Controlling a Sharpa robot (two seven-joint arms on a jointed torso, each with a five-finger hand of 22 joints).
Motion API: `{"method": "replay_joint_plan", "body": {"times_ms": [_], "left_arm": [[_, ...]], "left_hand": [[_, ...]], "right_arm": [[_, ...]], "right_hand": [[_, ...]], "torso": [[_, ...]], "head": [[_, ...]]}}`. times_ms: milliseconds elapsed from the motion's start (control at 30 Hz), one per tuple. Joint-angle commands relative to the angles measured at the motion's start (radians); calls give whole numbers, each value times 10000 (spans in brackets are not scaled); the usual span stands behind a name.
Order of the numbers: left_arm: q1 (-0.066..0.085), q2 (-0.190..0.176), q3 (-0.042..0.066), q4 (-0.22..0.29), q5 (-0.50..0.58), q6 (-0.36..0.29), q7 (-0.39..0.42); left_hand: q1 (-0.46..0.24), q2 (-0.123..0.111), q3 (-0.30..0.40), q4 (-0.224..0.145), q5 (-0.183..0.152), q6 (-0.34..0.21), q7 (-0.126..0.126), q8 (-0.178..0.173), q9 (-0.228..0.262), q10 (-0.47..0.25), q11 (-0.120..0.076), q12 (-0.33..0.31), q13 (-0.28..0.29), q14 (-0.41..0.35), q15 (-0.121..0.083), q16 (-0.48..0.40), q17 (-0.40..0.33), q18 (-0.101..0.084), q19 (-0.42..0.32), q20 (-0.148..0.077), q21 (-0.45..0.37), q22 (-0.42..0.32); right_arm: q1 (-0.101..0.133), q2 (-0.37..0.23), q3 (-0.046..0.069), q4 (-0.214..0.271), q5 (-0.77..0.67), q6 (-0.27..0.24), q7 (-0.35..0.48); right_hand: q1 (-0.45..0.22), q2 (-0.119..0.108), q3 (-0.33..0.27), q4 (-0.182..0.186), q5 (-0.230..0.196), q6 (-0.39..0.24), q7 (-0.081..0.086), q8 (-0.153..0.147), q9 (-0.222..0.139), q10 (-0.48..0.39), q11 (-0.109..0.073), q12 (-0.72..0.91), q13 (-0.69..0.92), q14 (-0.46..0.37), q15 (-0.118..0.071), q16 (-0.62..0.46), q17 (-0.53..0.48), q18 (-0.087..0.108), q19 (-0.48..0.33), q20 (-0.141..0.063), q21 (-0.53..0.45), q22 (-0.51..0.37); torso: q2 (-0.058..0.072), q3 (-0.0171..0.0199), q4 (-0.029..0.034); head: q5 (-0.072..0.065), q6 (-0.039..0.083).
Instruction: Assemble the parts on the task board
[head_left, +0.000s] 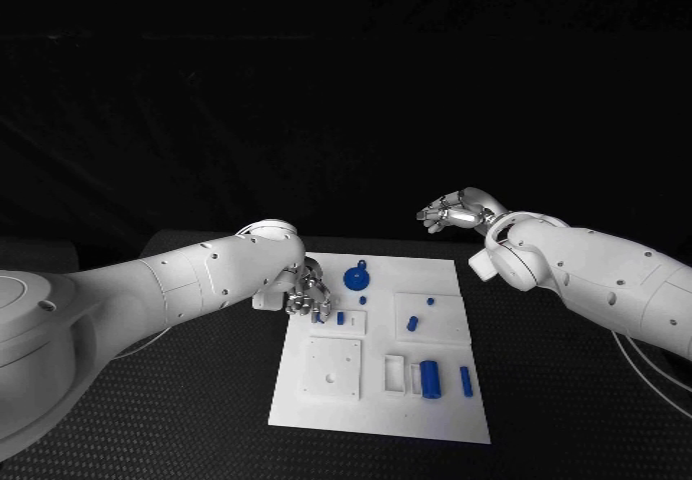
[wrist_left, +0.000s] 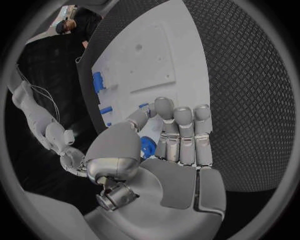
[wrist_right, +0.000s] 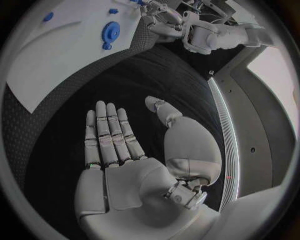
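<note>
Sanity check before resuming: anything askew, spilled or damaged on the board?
Nothing stands out. The task board lies flat, blue parts lie on it, the left hand holds a blue part, and the right hand hovers open off the board.

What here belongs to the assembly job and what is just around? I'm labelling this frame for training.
Belongs to the job:
- task board
- blue gear-like part
- blue parts near the board's front
- small blue part at the left hand's fingers
- right hand, open, held off the board

Just around:
- black table
- cables beside the right arm
</note>
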Motion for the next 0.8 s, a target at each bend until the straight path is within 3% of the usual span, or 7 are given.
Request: {"method": "replay_joint_plan", "body": {"times_ms": [33,800], "left_arm": [[-66,18,-20,17,-48,131,65],[-67,-30,-20,-3,-22,220,177]], "left_hand": [[64,91,404,-366,35,421,-366,18,20,-7,-64,63,13,-15,-53,36,9,173,57,-681,68,195],[112,55,432,-380,29,422,-377,20,74,-11,-76,73,17,-3,-68,47,11,179,60,-686,81,197]], "right_arm": [[-3,-2,2,-1,-1,124,72],[-16,22,2,-19,-1,125,77]], "right_hand": [[9,68,-26,-45,33,-89,182,65,-10,35,26,-66,-10,47,44,-45,11,83,21,78,-46,15],[5,70,-30,-47,33,-90,183,67,-14,34,27,-67,-10,48,44,-50,15,86,25,81,-61,28]], "torso": [[0,-1,-2],[2,4,-1]], "head": [[-7,-16],[-22,-7]]}}
